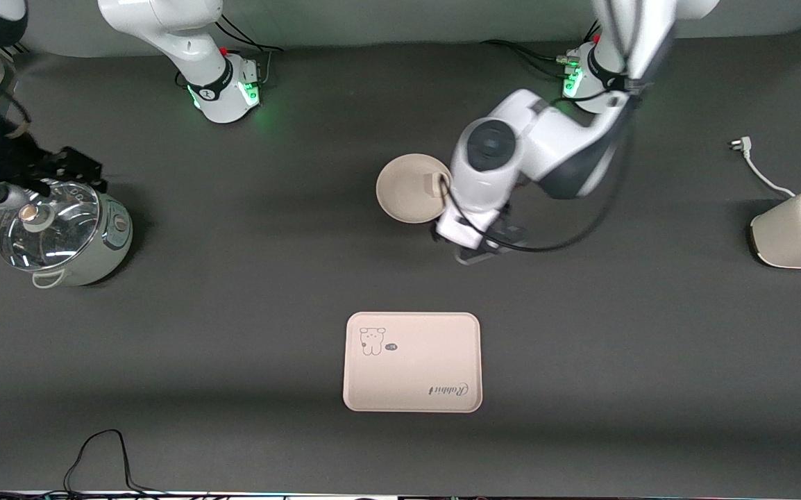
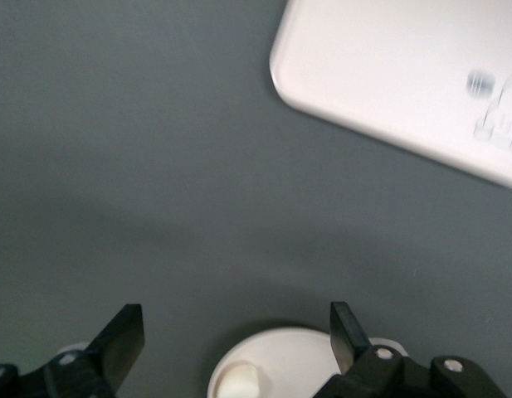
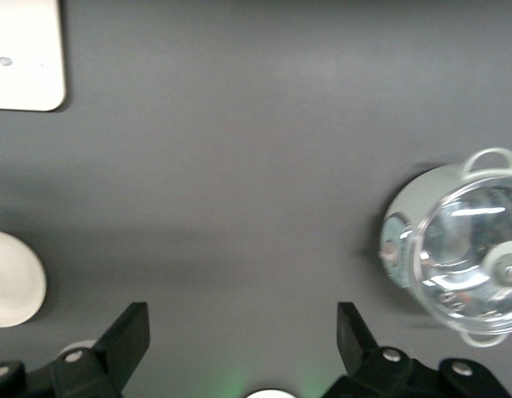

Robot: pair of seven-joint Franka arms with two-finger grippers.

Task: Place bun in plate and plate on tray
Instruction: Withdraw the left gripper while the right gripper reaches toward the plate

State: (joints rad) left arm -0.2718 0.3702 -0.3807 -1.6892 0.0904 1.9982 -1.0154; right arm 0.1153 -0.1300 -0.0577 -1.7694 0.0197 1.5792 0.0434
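Front view showed the plate lying farther from the camera than the tray, the two well apart with bare dark mat between them. The bun already lay in the plate, near the rim on the side toward the left arm's end of the table. The left gripper hung over the mat just beside the plate, its arm's bulk covering much of the hand from above. The right gripper waited up over the mat near the lidded electric pot at the right arm's end; a toaster stood at the left arm's end.

Only the left wrist view made the left gripper's state plain — its fingers stood spread wide, holding nothing, with the plate's rim and the bun low between them and a corner of the tray farther off. The right wrist view likewise showed its own fingers spread and empty, with the pot, a tray corner and the plate's edge in sight.

I judged the plate to be light, stiff and smooth. A pinch across the low rim looked the only hold, best taken away from the bun — which seemed loose enough to roll if the plate tipped.
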